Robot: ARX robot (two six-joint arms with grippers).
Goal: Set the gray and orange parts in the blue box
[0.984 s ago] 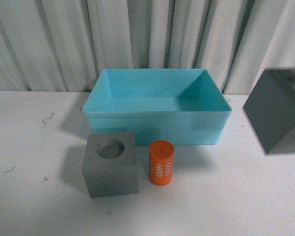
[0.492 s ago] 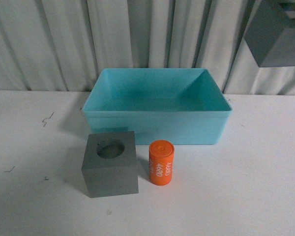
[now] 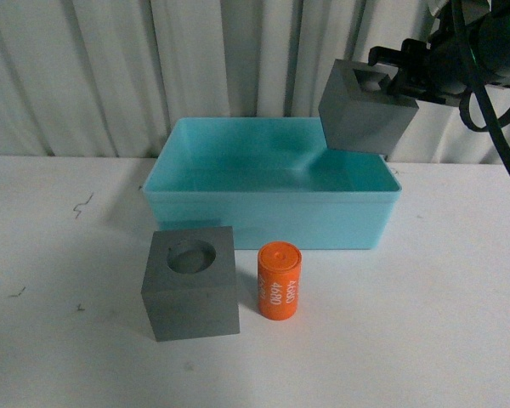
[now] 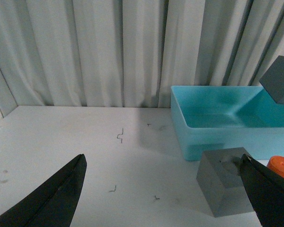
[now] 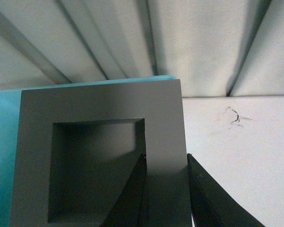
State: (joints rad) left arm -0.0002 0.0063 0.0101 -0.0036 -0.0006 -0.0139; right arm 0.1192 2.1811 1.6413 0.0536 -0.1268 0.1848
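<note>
The gray cube with the rectangular recess (image 3: 365, 110) hangs tilted above the back right corner of the blue box (image 3: 272, 195). My right gripper (image 3: 398, 82) is shut on it, one finger inside the recess and one outside, pinching a wall (image 5: 164, 118). In front of the box, the gray cube with the round recess (image 3: 191, 285) and the orange cylinder (image 3: 279, 281) printed "4680" stand side by side on the table. My left gripper (image 4: 163, 161) is open and well above the table, left of the round-recess cube (image 4: 225, 187).
A white table (image 3: 425, 323) carries everything, with small dark marks (image 3: 83, 205) on its left side. A pleated grey curtain (image 3: 110, 76) closes off the back. The right arm's cables (image 3: 493, 127) hang at the upper right.
My right gripper has carried the rectangular-recess cube from the right edge, first up, then left, to above the box's back right corner. The other parts have not moved.
</note>
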